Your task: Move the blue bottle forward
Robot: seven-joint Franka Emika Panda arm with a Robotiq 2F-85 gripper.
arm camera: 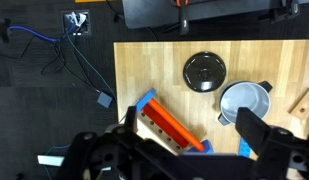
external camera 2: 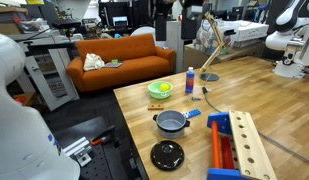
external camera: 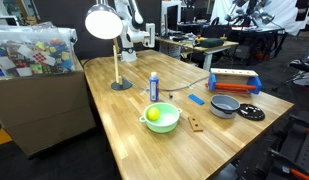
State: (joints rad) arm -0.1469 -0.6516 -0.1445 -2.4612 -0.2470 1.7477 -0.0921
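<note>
The small slim blue plastic bottle [external camera: 154,87] [external camera 2: 190,81], white-topped with a reddish lower band, stands upright on the wooden table [external camera: 144,150] [external camera 2: 194,135], clear of its edges and corners.

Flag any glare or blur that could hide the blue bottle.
In an exterior view the lamp head is blown out white, though the blue bottle reads cleanly; in an exterior view a white robot body is soft and out of focus; in the wrist view the gripper is dark and blurred, and the bottle is out of frame.
</note>
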